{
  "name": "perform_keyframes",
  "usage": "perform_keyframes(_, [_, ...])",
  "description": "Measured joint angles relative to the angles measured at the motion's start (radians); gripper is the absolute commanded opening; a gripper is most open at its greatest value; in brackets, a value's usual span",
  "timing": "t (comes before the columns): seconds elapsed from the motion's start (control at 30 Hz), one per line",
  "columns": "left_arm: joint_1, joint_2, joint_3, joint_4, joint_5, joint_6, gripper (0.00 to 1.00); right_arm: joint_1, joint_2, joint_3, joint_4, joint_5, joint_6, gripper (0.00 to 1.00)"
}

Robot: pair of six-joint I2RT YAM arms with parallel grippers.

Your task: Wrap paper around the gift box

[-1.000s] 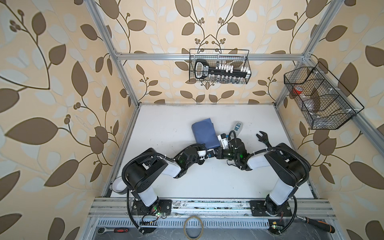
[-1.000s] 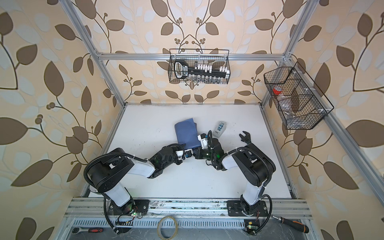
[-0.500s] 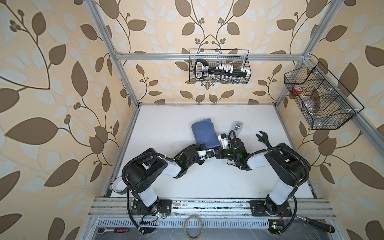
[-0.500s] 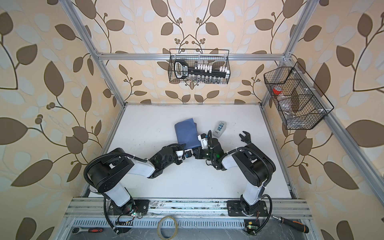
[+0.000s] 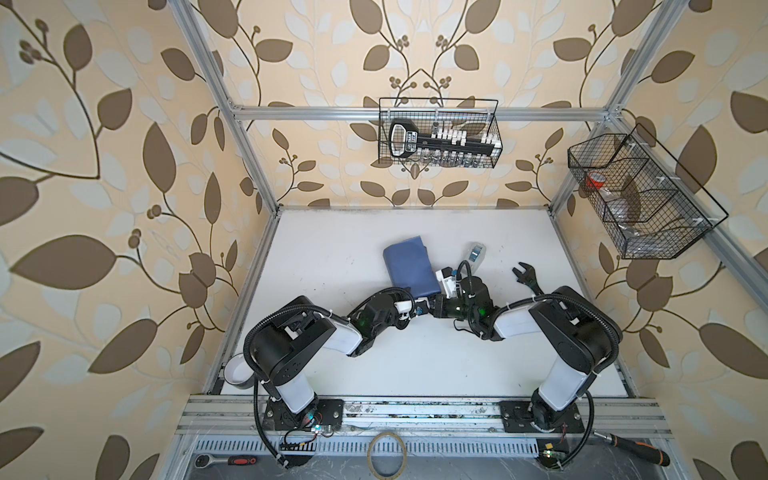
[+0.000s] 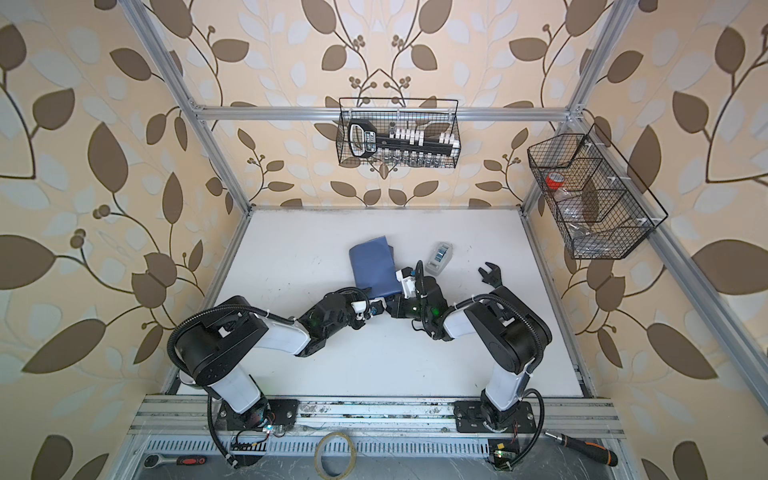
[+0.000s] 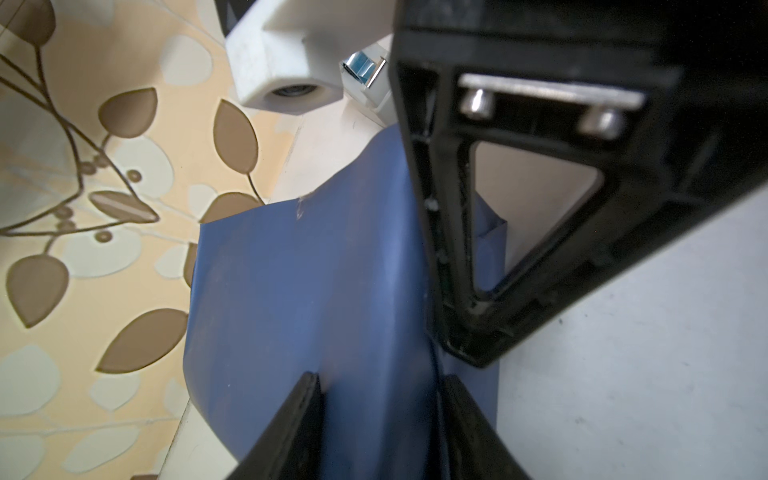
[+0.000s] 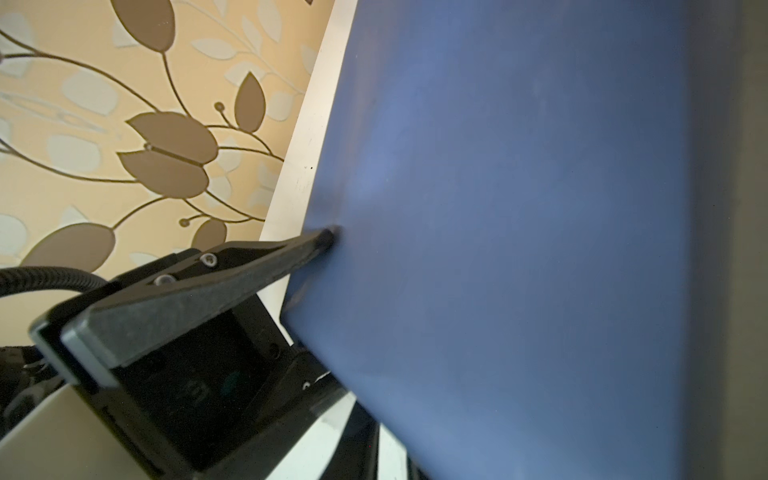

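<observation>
Paper [image 5: 409, 266] sits mid-tabletop [image 5: 332, 249], slate-blue face out, folded round into a flat parcel. Gift box not visible anywhere, presumably inside. Both arms meet at the parcel's near end.

L gripper [image 7: 380, 378]: jaws part open around the paper, one either side of the blue flap. Right wrist view shows one fingertip [image 8: 326, 239] denting the sheet. R gripper [image 5: 436, 305]: one jaw rests against the paper just beside L's. The other is hidden, so can't tell if it's gripping or let go.

Handling: sheet is thin, light and soft; it bows and dimples under a fingertip, and would prob. crease or tear if pulled hard (small nick on the free edge, left wrist view). Box underneath likely stiff, light, apt to slide on the smooth tabletop. Best hold, IMO: pinch at a folded edge backed by the box wall, not the loose flap.

Hard to read: both wrists cover the near-end folds in both top views, and no tape is discernible on the seam. Tape dispenser [image 5: 476, 252] lies near, beyond the R wrist.
</observation>
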Motion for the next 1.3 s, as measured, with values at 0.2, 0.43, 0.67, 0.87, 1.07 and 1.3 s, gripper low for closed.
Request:
perform_keyframes(0.2, [0.0,0.0,0.003,-0.001,0.0,0.0,0.46,-0.003,-0.013,0.0,-0.009,0.006,0.02,0.22])
perform_keyframes(0.43, [0.0,0.0,0.004,-0.003,0.0,-0.001,0.46,-0.003,-0.018,0.0,-0.016,0.009,0.043,0.28])
perform_keyframes(0.67, [0.0,0.0,0.004,-0.002,0.0,-0.003,0.45,-0.003,-0.029,0.0,-0.034,0.016,0.068,0.32])
perform_keyframes(0.87, [0.0,0.0,0.006,-0.005,0.0,-0.005,0.45,-0.004,-0.051,0.0,-0.079,0.046,0.073,0.37])
perform_keyframes(1.07, [0.0,0.0,0.006,-0.005,0.0,-0.006,0.45,-0.011,-0.056,0.0,-0.114,0.073,0.072,0.4])
perform_keyframes(1.3, [0.0,0.0,0.006,-0.005,0.0,-0.006,0.45,-0.016,-0.112,-0.016,-0.129,0.079,0.072,0.42])
